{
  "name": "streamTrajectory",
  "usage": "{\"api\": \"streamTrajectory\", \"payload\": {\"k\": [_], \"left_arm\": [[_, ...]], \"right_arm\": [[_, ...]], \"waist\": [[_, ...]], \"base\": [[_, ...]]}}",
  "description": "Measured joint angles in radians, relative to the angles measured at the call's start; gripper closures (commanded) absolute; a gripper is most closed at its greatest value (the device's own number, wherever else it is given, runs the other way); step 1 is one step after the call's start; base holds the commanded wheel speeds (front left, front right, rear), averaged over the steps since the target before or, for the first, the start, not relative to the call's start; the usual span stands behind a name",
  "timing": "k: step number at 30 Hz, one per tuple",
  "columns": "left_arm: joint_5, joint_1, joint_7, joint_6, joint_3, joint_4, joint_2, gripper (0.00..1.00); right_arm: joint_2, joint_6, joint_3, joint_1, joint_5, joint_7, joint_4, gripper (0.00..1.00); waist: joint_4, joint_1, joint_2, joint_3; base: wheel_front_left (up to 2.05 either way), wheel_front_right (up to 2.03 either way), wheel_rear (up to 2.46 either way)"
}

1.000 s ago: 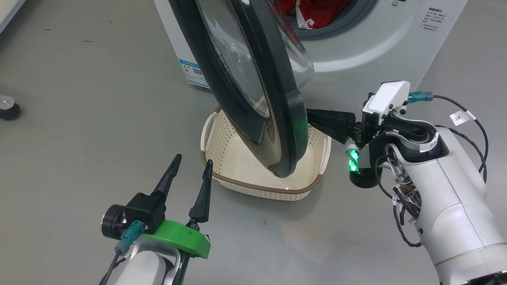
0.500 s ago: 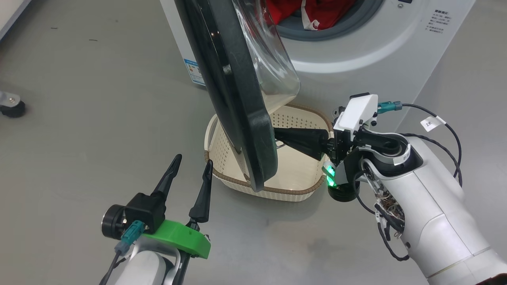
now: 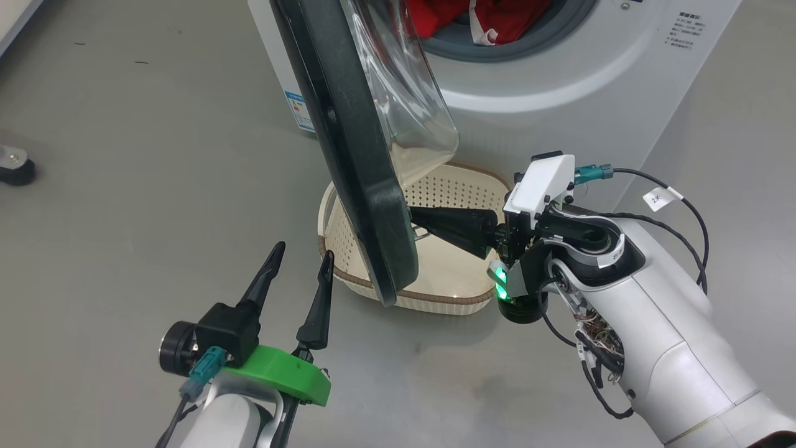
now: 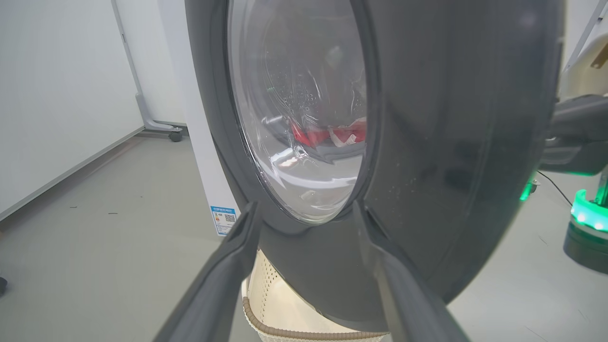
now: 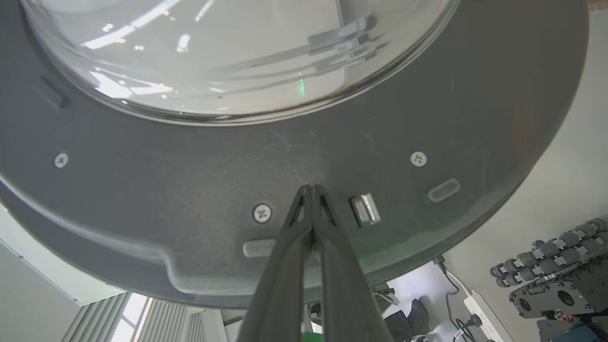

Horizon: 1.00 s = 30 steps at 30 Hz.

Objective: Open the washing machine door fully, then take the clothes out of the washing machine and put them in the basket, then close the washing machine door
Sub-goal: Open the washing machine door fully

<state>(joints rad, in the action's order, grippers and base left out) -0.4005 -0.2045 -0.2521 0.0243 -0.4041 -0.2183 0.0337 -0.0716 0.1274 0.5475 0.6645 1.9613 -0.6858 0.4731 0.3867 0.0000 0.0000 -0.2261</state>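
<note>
the floor is smooth grey, dull with soft reflections, and it runs to a white wall on the far left, where a small caster stands at the foot of a white frame. the washing machine is a white box at the far side of the scene, with a blue label sticker low on its left side. the red clothes lie inside its round opening.

the washing machine door stands swung out from the machine, edge-on to the head camera, its clear bowl facing right and its lower rim hanging over the basket. the basket sits on the floor just in front of the machine, under the door.

the right gripper reaches in from the right over the basket. its 2 fingers are clenched together on nothing, and their tips meet the door's dark inner face just beside a small metal latch. a green light glows under its wrist. behind the door's edge, a white power strip lies on the floor.

the left gripper hangs near and left of the basket, its fingers released and spread wide, pointing at the door's outer face and touching nothing.
</note>
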Motion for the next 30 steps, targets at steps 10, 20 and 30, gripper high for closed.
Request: {"api": "streamTrajectory", "payload": {"k": [10, 20, 30], "left_arm": [[0.001, 0.002, 0.000, 0.007, 0.024, 0.000, 0.000, 0.00], [0.019, 0.037, 0.000, 0.014, 0.057, -0.004, 0.000, 0.00], [0.050, 0.062, 0.000, 0.014, 0.107, -0.010, 0.001, 0.00]], "right_arm": [[-0.002, -0.024, 0.012, -0.002, -0.072, 0.062, -0.008, 1.00], [-0.118, -0.136, -0.020, -0.069, -0.217, 0.220, -0.035, 1.00], [-0.227, -0.212, -0.068, -0.185, -0.455, 0.539, -0.082, 1.00]], "waist": [[-0.033, 0.0000, 0.0000, 0.022], [-0.082, 0.0000, 0.0000, 0.075], [-0.160, 0.0000, 0.0000, 0.123]], "base": [[0.00, 0.00, 0.00], [0.00, 0.00, 0.00], [0.00, 0.00, 0.00]]}}
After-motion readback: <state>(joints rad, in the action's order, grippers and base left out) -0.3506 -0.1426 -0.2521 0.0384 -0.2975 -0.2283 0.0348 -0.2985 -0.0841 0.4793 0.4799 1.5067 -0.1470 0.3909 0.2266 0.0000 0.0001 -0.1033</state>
